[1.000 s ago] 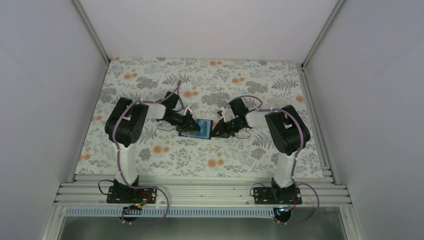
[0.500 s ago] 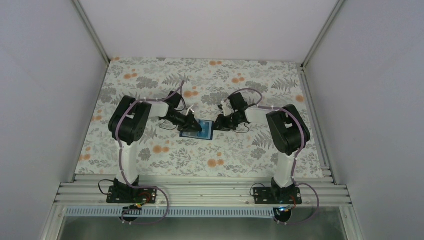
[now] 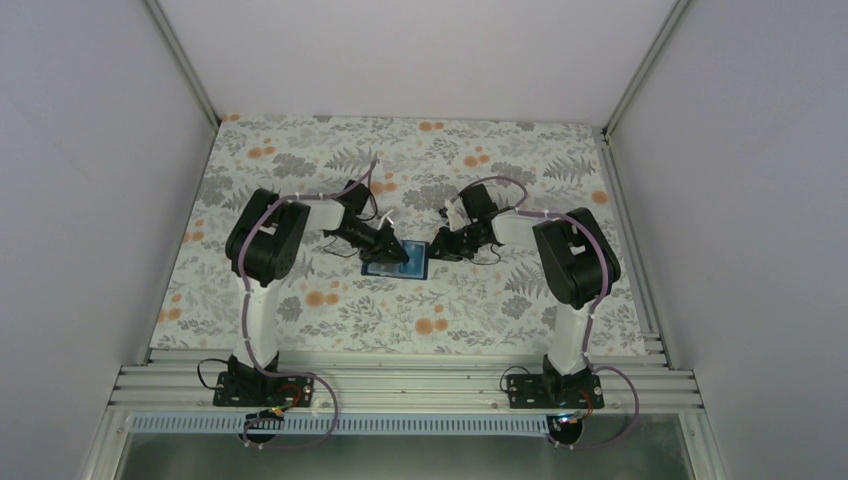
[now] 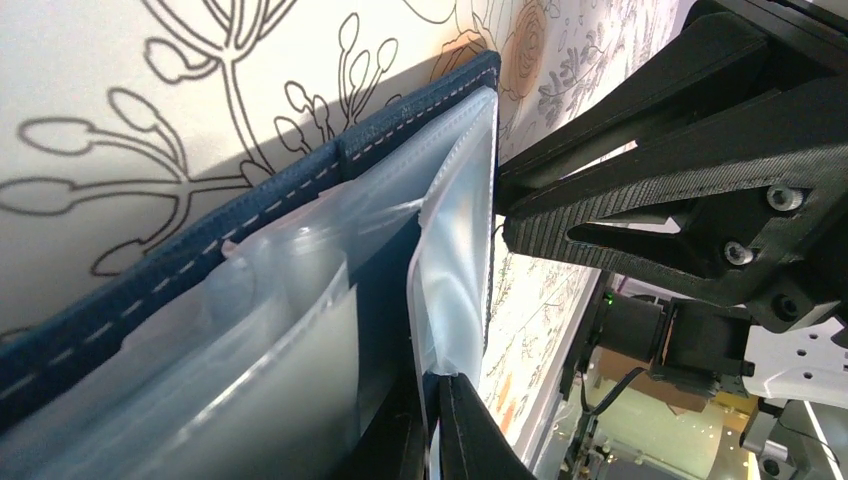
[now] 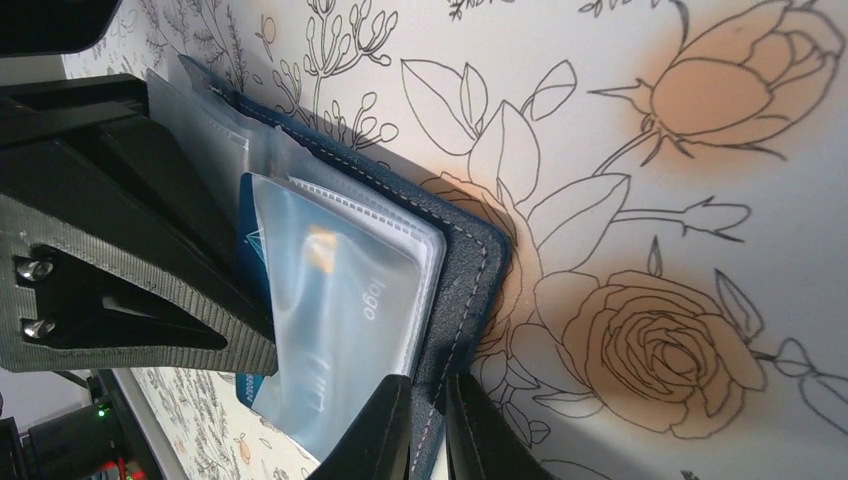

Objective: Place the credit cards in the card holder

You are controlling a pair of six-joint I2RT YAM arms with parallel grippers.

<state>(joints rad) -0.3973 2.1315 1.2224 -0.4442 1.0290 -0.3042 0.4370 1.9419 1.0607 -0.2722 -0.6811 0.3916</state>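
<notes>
The card holder (image 3: 405, 266) lies open on the floral cloth between both arms; its navy stitched cover (image 4: 300, 190) shows in the left wrist view. My left gripper (image 4: 433, 400) is shut on one of its clear plastic sleeves (image 4: 460, 250). My right gripper (image 5: 428, 398) is shut on the cover's stitched edge (image 5: 465, 290). A teal-blue credit card (image 5: 335, 310) with the word "logo" sits inside a clear sleeve, one corner poking out below. From above, the left gripper (image 3: 397, 251) meets the holder from the left and the right gripper (image 3: 437, 250) from the right.
The floral tablecloth (image 3: 480, 160) covers the table, with white walls on three sides. The other arm's black gripper body fills the right of the left wrist view (image 4: 690, 190) and the left of the right wrist view (image 5: 120, 260).
The left arm's elbow has swung to the right and its gripper has edged further over the holder. The right wrist has moved back a little. Both grips have held.
</notes>
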